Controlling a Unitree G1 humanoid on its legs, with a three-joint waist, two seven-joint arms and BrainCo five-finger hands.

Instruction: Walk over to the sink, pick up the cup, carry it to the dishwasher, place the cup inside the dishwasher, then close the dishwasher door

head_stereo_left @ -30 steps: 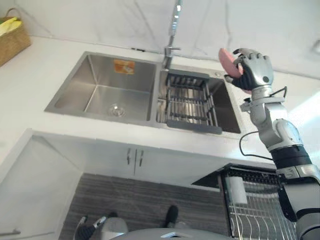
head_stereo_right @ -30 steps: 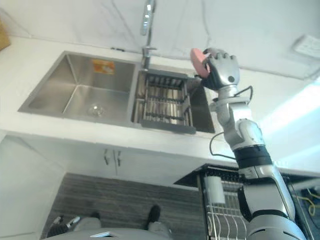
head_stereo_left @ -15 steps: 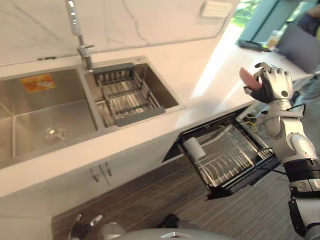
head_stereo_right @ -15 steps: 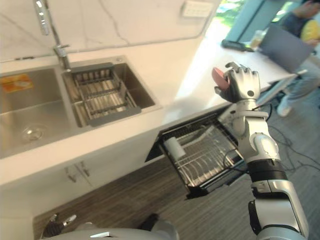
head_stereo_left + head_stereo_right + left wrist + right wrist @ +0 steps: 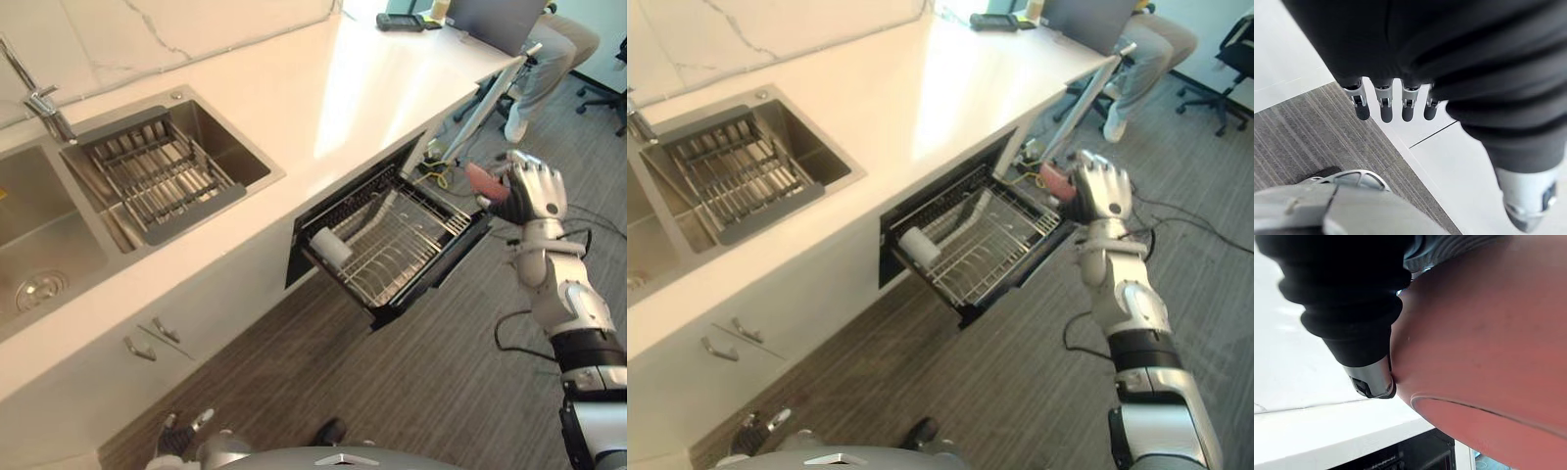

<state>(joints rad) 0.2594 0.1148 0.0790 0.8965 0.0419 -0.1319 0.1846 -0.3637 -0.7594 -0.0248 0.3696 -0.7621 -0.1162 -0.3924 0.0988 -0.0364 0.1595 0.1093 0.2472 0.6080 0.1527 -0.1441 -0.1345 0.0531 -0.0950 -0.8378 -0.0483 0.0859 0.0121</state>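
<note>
Right eye view: your right hand clasps the smooth pink cup, seemingly just past the outer corner of the wire dishwasher rack, over grey plank floor; left hand relaxed.

Most of cup hidden inside right hand | sink cropped at frame edge | seated person cut off above lap

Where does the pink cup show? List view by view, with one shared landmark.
Left eye view: pink rounded cup at the right, in the right hand, beside the wire dishwasher rack.
Right eye view: cup right of centre, beside that rack, the shared landmark.
Right wrist view: cup close up, against the fingers.
</note>
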